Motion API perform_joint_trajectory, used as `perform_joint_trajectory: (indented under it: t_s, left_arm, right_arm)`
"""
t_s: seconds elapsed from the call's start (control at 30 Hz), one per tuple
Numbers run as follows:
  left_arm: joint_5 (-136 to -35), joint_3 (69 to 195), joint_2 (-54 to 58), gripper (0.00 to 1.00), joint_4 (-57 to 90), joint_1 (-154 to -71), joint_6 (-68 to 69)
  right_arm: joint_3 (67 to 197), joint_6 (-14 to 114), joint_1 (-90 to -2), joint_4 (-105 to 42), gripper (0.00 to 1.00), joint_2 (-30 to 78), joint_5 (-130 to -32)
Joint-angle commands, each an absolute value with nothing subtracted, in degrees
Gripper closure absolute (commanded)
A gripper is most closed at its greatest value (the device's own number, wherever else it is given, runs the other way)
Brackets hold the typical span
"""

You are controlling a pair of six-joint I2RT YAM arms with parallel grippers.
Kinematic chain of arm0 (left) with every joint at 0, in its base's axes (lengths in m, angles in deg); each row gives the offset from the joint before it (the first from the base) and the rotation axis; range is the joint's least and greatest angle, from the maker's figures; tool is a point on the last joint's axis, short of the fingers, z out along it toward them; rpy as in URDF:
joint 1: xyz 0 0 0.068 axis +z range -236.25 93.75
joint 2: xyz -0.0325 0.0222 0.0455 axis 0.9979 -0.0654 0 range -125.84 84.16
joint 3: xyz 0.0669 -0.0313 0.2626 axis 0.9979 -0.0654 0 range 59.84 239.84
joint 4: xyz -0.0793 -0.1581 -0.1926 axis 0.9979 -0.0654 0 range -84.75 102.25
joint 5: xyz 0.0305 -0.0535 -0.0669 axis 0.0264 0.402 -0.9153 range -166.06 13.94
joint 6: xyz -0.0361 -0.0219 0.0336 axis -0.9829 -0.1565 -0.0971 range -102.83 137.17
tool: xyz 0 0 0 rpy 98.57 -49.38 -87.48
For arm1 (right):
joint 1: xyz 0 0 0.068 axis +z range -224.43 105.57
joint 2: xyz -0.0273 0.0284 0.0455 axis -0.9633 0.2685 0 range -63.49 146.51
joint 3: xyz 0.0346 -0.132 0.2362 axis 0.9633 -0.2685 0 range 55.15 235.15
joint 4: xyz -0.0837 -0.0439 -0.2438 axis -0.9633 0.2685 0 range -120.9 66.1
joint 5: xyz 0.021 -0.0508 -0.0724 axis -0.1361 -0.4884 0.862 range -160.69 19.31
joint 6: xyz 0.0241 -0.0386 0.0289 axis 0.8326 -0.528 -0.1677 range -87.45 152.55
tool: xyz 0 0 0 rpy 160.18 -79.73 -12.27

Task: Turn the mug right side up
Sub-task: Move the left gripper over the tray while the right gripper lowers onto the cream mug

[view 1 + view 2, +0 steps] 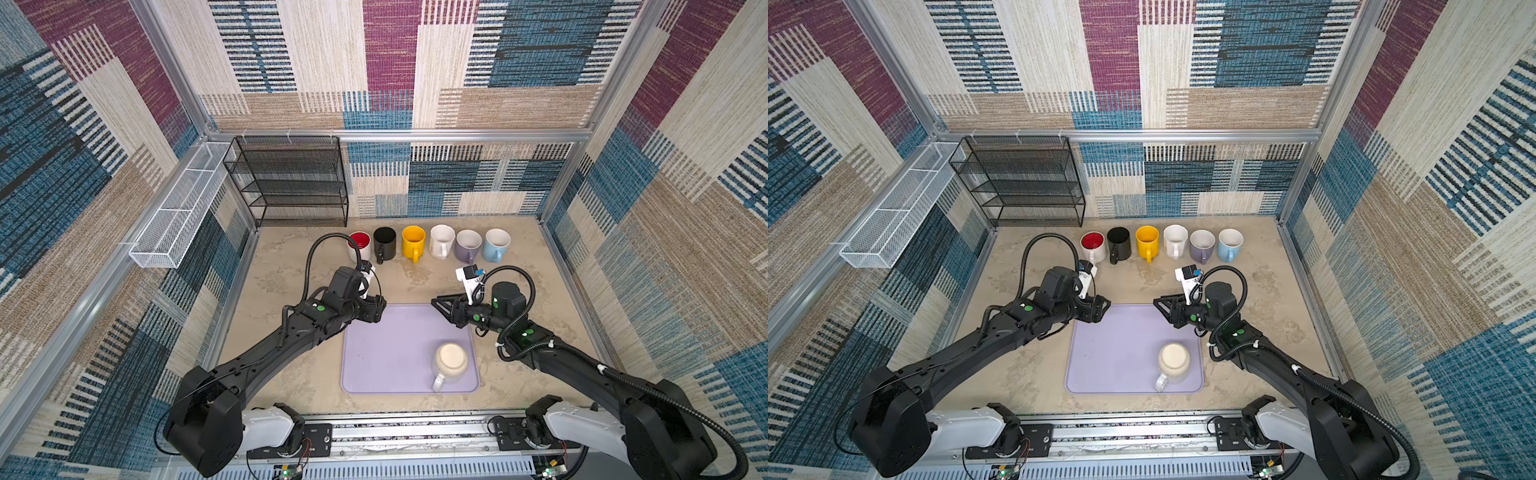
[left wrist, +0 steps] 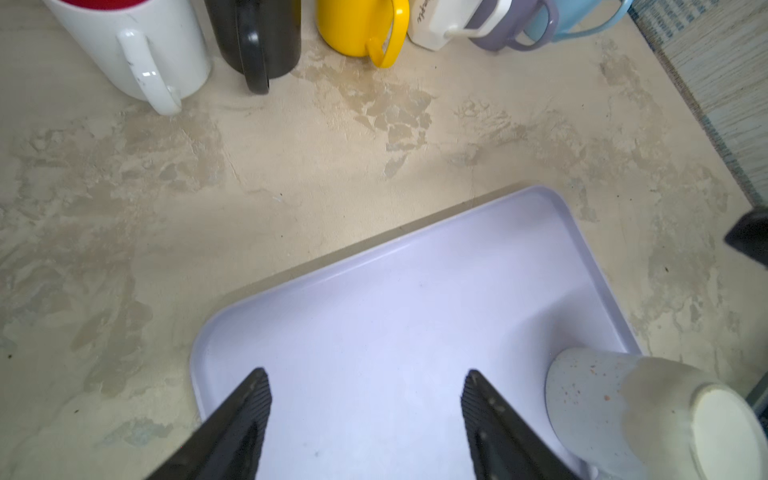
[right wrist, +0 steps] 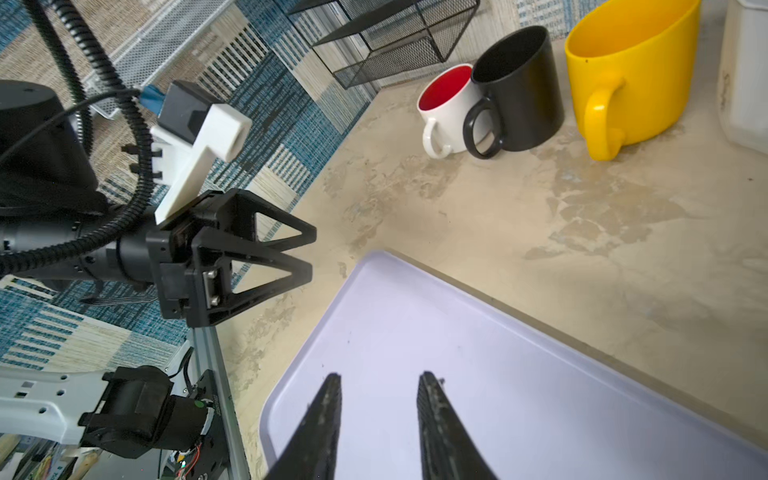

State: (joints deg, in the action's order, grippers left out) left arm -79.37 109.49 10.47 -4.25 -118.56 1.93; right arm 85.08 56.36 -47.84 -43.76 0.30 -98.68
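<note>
Mug (image 1: 451,360) on tray's (image 1: 386,353) near right corner, 6 mugs (image 1: 413,243) behind.

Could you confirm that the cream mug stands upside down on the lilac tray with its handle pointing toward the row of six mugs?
Not quite: the cream mug stands upside down on the lilac tray, but its handle points away from the row of six mugs, as both top views show.

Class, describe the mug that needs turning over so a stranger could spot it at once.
Find the lilac tray in the middle of the table. On its near right corner stands a cream speckled mug. Unlike the six upright mugs lined along the back, it sits alone, bottom up.
</note>
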Motion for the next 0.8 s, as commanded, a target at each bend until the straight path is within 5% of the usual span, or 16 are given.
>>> perform_joint_trajectory:
  t_s: [0.0, 0.27, 0.37, 0.77]
  left_arm:
    - [-79.4, 108.5, 11.3, 0.26, -4.9, -118.9, 0.9]
    - [-78.7, 105.9, 13.7, 0.26, -5.4, -119.1, -0.5]
    - [-78.7, 105.9, 13.5, 0.26, -5.9, -119.0, -0.4]
    - [-78.4, 105.6, 13.1, 0.25, -6.2, -119.1, 0.1]
  right_arm:
    - [86.1, 54.6, -47.8, -35.4, 0.65, -0.8, -95.8]
    - [87.8, 55.1, -47.8, -21.3, 0.60, -4.1, -92.3]
    - [87.6, 55.6, -47.8, -17.7, 0.50, -4.5, -91.9]
    - [85.7, 57.3, -47.8, -9.9, 0.35, -8.8, -95.3]
